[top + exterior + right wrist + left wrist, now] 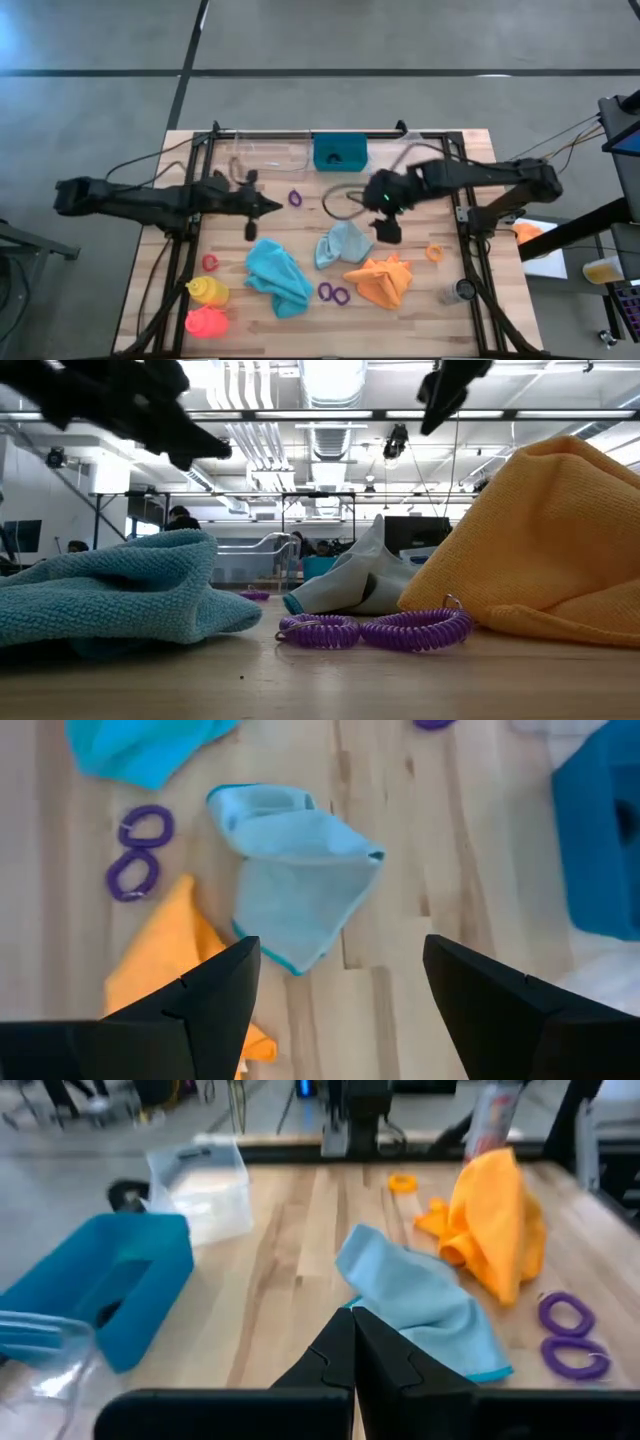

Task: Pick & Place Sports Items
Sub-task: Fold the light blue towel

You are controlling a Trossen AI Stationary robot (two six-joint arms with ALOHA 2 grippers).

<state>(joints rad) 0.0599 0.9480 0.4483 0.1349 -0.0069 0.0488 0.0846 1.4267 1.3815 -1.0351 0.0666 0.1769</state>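
A pale wooden plank tabletop (290, 330) carries, along the upper edge of the high view, a teal rectangular plastic bin (340, 152) with a clear plastic tray (268, 155) to its left. At the centre lie a crumpled teal soft cloth (277, 276), a folded pale blue cloth (343, 243) and a bunched orange cloth (382, 281), with a pair of coiled purple rings (333, 293) between teal and orange. A yellow bottle (209, 291) and a pink-red bottle (207, 322) lie at lower left, a small red ring (210, 263) above them, a single purple ring (295, 198) above centre, and a small orange ring (434, 252) at right.

Matt wooden table (440, 310) — soft, fuzzy cloth, orange (383, 281) — coiled plastic rings (375, 630)
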